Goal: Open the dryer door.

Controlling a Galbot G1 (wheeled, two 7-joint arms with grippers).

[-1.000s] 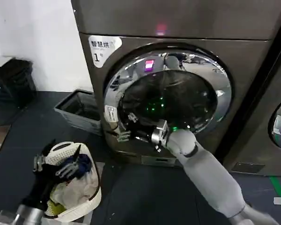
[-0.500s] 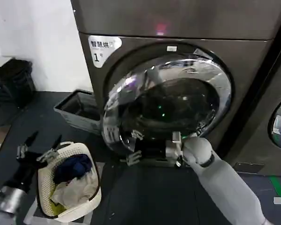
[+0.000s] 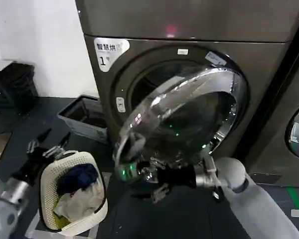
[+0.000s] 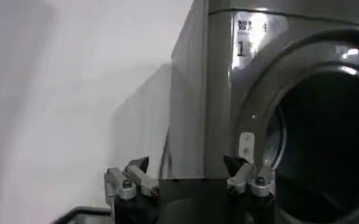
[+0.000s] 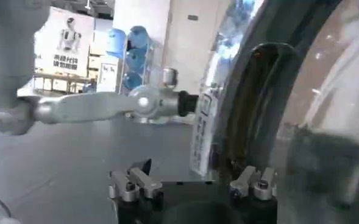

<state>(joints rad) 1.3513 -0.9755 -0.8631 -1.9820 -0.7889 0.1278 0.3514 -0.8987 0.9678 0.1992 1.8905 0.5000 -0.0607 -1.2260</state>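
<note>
— Since half a second ago the dryer door (image 3: 182,119) has swung out, drum exposed. From the head view, my right gripper (image 3: 157,181) sits under its free lower edge, fingers spread.
— Left wrist?
— Left gripper (image 4: 190,181) released, facing the drum opening.
— Right wrist?
— Door rim just ahead, hinge on the far side

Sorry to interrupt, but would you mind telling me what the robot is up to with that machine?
It is opening a dryer. The right gripper reaches under the lower edge of the large round chrome-rimmed dryer door, which stands partly open, hinged on the right, with the dark drum opening showing behind it. The left gripper hangs open above the white laundry basket of clothes on the floor, holding nothing.
</note>
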